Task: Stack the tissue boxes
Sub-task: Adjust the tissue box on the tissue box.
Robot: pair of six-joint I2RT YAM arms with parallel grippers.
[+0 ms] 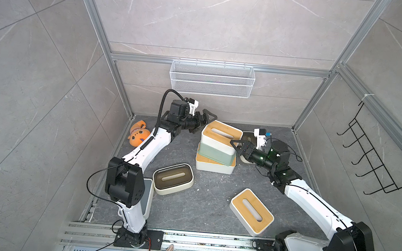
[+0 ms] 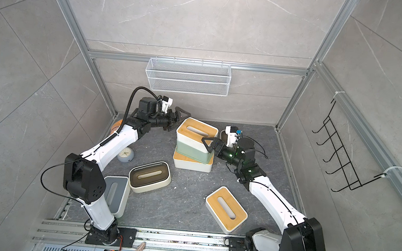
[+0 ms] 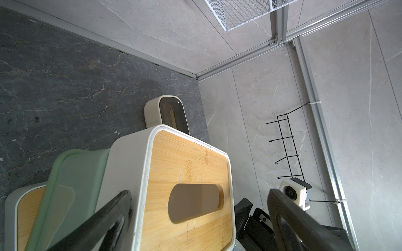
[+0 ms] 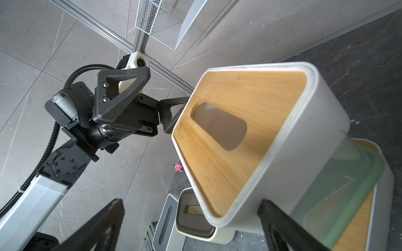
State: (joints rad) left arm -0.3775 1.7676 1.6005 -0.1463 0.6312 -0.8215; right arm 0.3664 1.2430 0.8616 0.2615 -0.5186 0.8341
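Now left tool (image 1: 206,124), right tool (image 1: 236,150) gape beside stack (image 1: 222,133).

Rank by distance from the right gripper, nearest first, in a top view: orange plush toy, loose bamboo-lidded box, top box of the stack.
1. The top box of the stack, beside the right gripper.
2. The loose bamboo-lidded box, at the front.
3. The orange plush toy, back left corner.

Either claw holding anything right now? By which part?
Nothing held: left claw and right claw are both open, at opposite ends of the top bamboo-lidded box.
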